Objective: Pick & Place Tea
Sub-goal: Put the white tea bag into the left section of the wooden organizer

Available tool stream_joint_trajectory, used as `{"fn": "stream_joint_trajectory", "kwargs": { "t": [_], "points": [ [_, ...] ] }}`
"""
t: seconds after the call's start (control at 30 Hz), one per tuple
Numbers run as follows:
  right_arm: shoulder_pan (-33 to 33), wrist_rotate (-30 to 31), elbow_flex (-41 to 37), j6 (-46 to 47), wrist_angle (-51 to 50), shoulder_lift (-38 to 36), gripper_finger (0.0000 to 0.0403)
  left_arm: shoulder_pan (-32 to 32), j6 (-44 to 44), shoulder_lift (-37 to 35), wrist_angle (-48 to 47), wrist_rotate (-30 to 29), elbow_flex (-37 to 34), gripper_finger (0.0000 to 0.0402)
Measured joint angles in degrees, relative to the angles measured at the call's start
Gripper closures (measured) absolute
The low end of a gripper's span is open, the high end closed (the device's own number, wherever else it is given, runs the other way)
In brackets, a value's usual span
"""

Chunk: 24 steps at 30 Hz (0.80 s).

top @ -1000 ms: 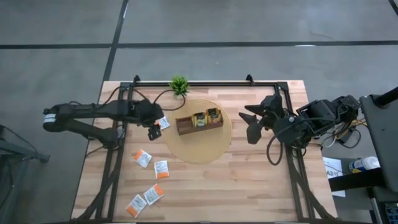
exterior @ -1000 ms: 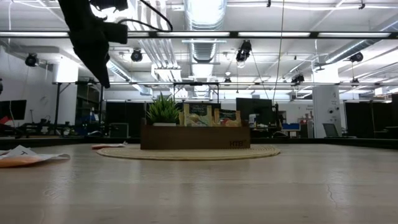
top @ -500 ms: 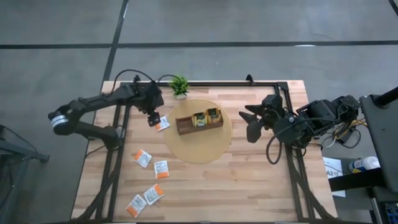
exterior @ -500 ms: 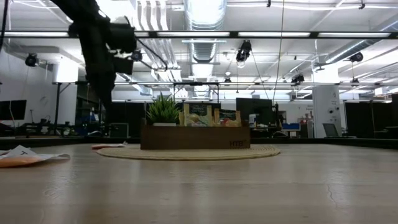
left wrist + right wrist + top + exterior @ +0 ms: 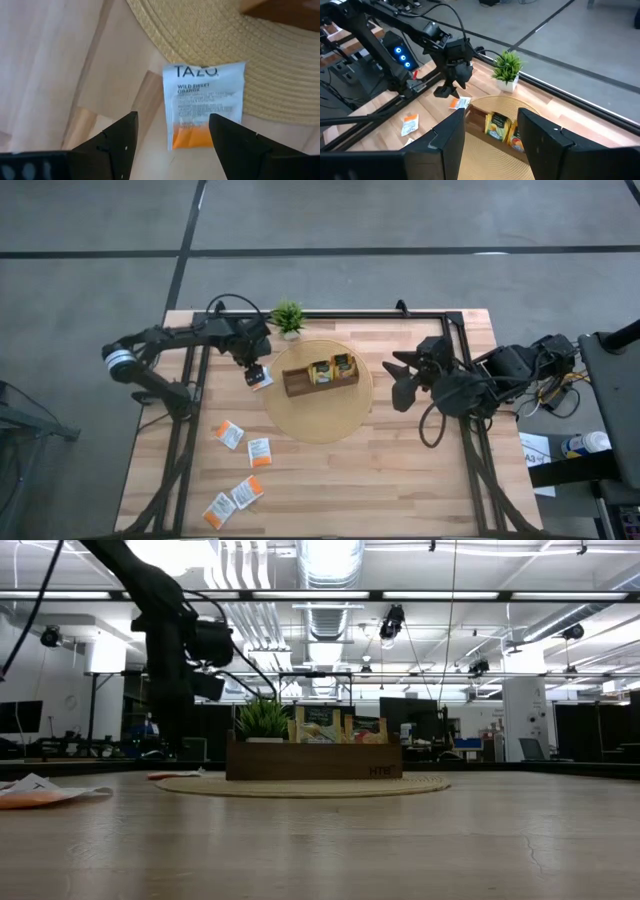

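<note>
- The left gripper (image 5: 254,370) hangs over a white-and-orange tea sachet (image 5: 204,104), fingers (image 5: 112,145) spread apart on either side, holding nothing.
- That sachet lies flat, one end on the rim of the round woven mat (image 5: 318,420), the rest on the wooden table (image 5: 400,480).
- Four more sachets (image 5: 240,465) lie scattered on the near left of the table.
- On the mat a brown tray (image 5: 300,383) holds further sachets; a small potted plant (image 5: 288,317) stands just beyond.
- The right gripper (image 5: 398,375) waits right of the mat, fingers apart, empty.
</note>
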Motion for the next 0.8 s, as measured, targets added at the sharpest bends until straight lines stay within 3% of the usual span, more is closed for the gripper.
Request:
{"fn": "stream_joint_trajectory", "kwargs": {
  "t": [0.57,0.67,0.8],
  "points": [
    [0.0,0.1,-0.2,0.2,0.0,-0.1,0.0225,-0.4,1.4,9.0,4.3,0.6,0.2,0.0168],
    [0.0,1.0,-0.2,0.2,0.0,-0.2,0.0225,-0.5,1.5,9.6,4.4,0.2,0.2,0.019],
    [0.0,1.4,-0.2,0.2,0.0,-0.5,0.0225,-0.5,1.5,9.6,4.5,-0.5,0.2,0.0256]
  ]
}}
